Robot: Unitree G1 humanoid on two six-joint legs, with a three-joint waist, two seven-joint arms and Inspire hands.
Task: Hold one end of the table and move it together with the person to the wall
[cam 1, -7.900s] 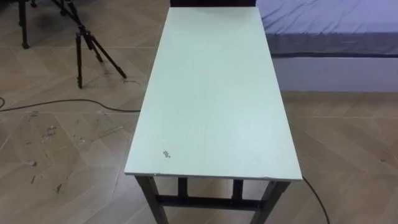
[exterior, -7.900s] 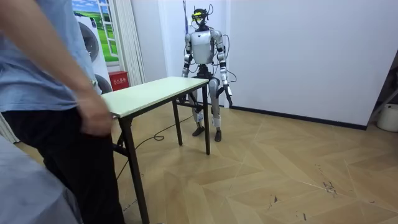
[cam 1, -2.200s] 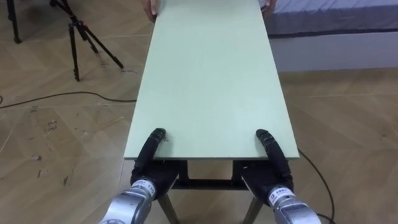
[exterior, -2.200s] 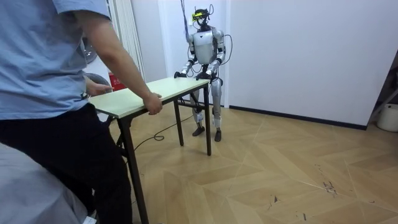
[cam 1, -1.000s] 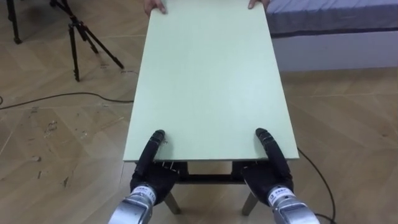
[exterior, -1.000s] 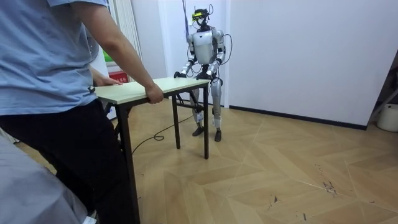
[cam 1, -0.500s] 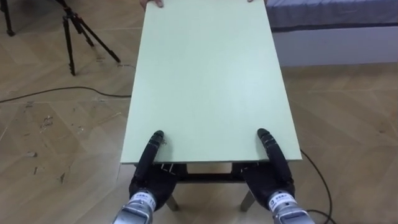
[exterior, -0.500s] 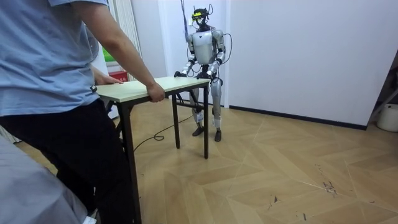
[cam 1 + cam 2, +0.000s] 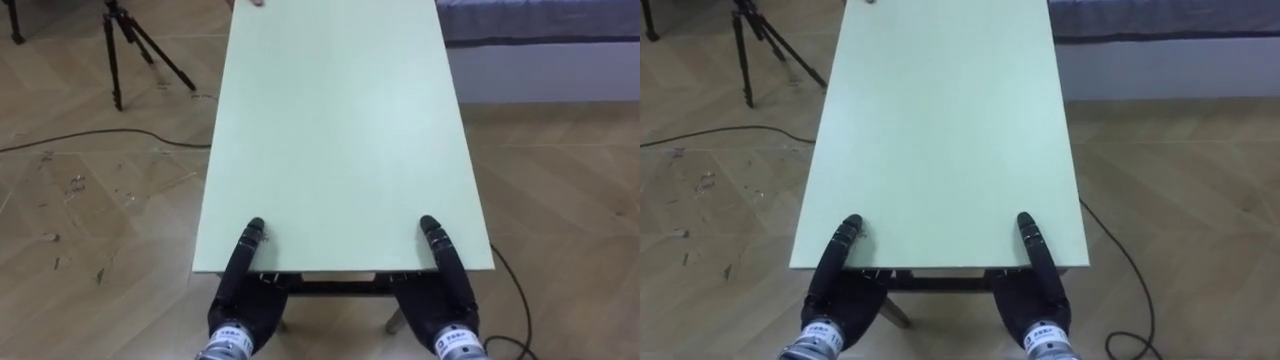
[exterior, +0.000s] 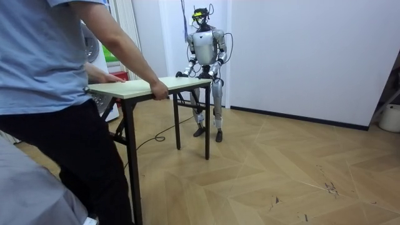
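Fingers on both sides pinch the near edge: left hand [image 9: 238,290] and right hand [image 9: 447,292] each lay a thumb flat on the worktop [image 9: 335,130], with the rest tucked underneath. That's the 6 o'clock end of the table [image 10: 156,85]. The person's hand [image 10: 160,94] grips the 12 o'clock end. I reckon it's stiff, fairly heavy and slick on top, so hold wide at the corners and keep it level.
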